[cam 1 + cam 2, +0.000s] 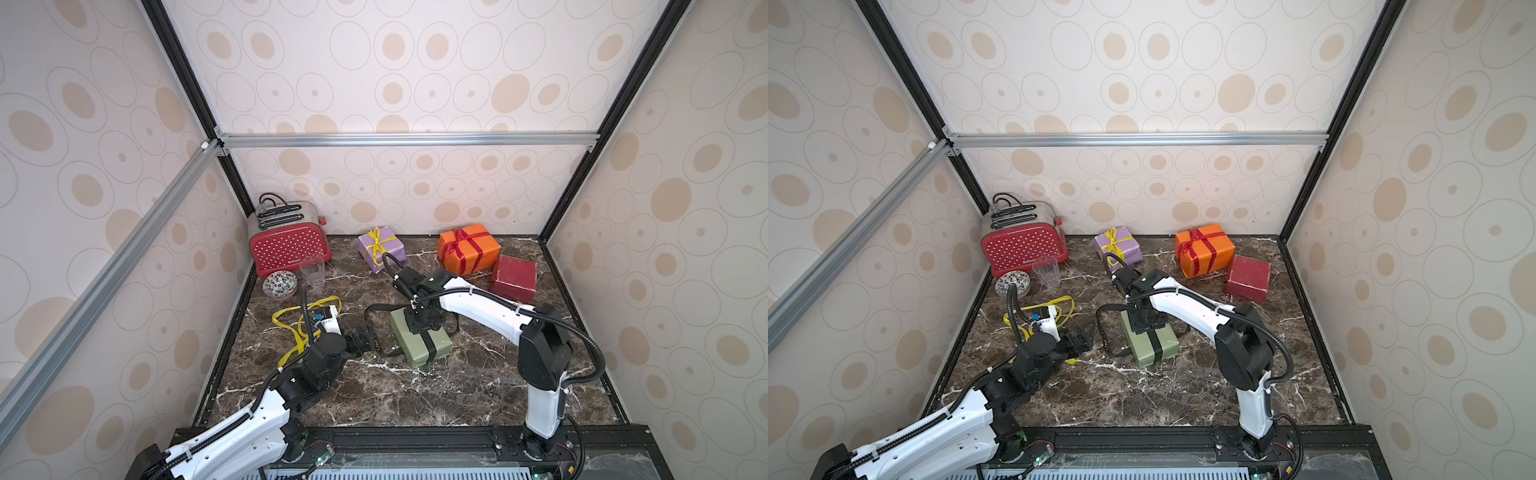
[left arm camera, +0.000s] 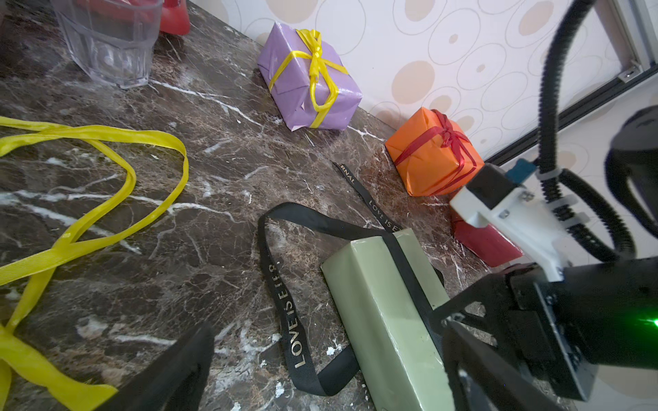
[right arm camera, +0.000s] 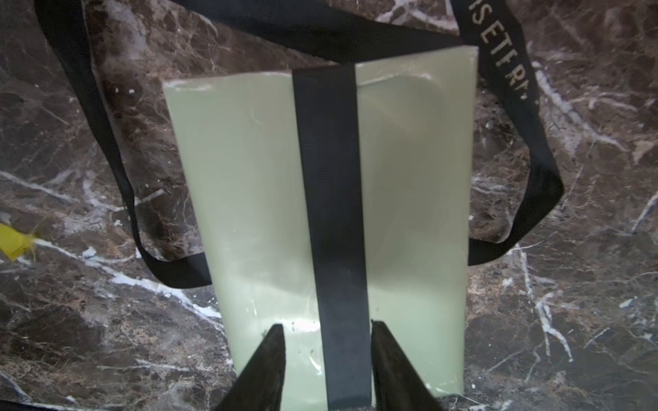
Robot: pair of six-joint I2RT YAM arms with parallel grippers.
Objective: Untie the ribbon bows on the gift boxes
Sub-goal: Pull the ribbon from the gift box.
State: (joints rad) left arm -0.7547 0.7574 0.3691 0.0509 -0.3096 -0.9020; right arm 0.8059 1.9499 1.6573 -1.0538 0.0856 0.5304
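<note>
Your right gripper [image 3: 327, 331] straddles the black ribbon [image 3: 325, 178] on the olive green box [image 3: 242, 178], jaws parted, not pinching. Your left gripper [image 1: 362, 341] sits spread wide at the box's 9 o'clock.

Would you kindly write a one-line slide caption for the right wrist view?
Right gripper, jaws apart, straddles the black ribbon lying flat across the olive green box on the marble table.

left arm [image 1: 232, 436]: glossy white shells, black joints | right arm [image 1: 482, 305]: same, ribbed black cable [image 2: 546, 89] zip-tied along it | both rooted on black front rail [image 1: 415, 441] | far end from rail: white camera bracket [image 2: 512, 220], blue tag [image 2: 521, 172] | right gripper [image 3: 328, 323] fingers [image 3: 263, 366]: black, tapered
</note>
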